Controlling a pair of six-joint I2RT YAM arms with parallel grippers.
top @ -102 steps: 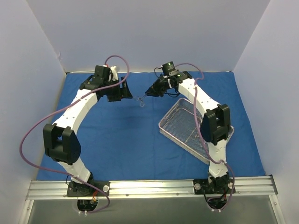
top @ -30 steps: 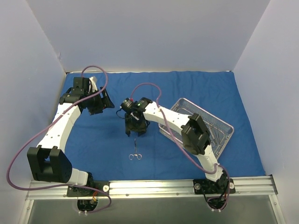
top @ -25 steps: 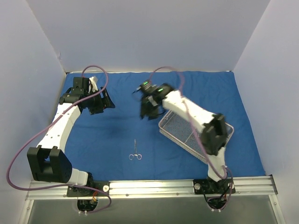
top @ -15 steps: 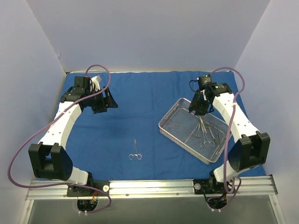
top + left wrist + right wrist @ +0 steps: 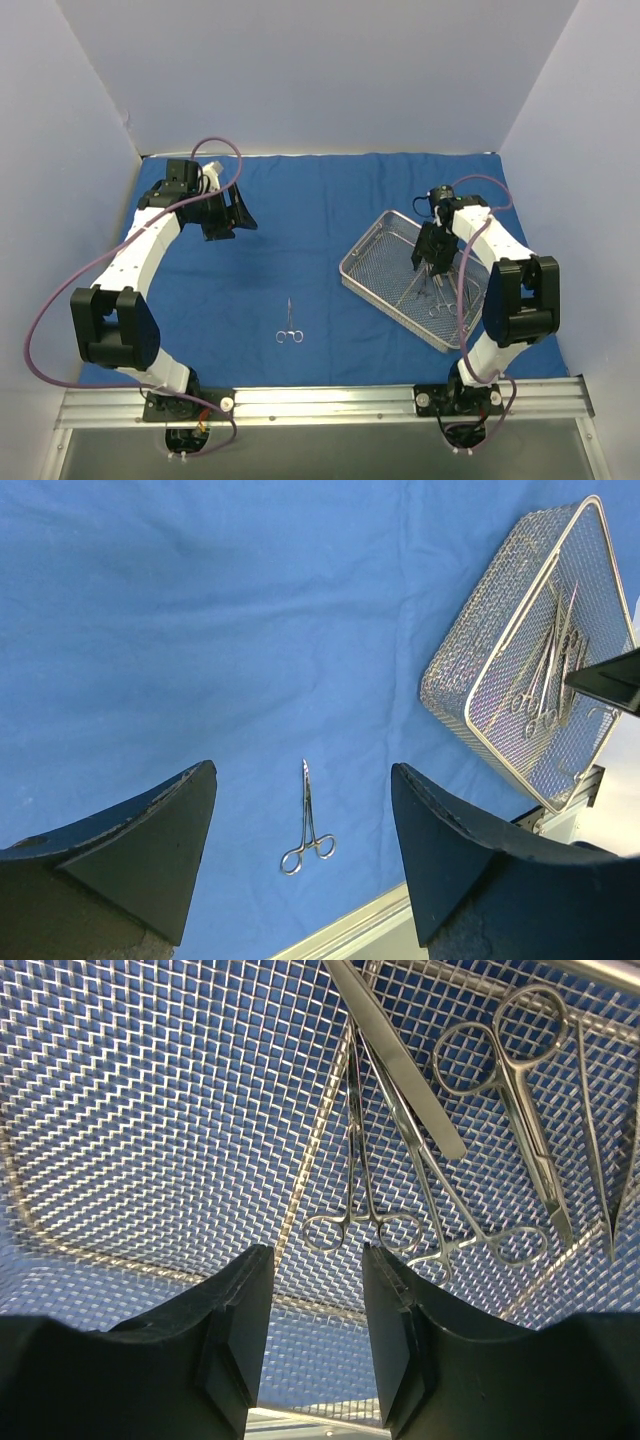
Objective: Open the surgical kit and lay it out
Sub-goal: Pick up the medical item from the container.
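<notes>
You're working in a robotics lab cell: plain pale panels [image 5: 300, 70] close off three sides around the blue cloth [image 5: 330, 200], and an aluminium rail [image 5: 320, 400] at the near edge carries the left arm [image 5: 140, 255] and the right arm [image 5: 490, 235].

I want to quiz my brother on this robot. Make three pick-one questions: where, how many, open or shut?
1. The right gripper is: A over the mesh tray; B over bare cloth; C at the wall.
2. How many clamps lie on the blue cloth outside the tray: A none; B one; C three.
3. The left gripper is: A shut on a clamp; B open, empty; C holding the tray.
A, tools in the tray lie under its fingers; B, one lies alone; B, nothing between its spread fingers.
</notes>
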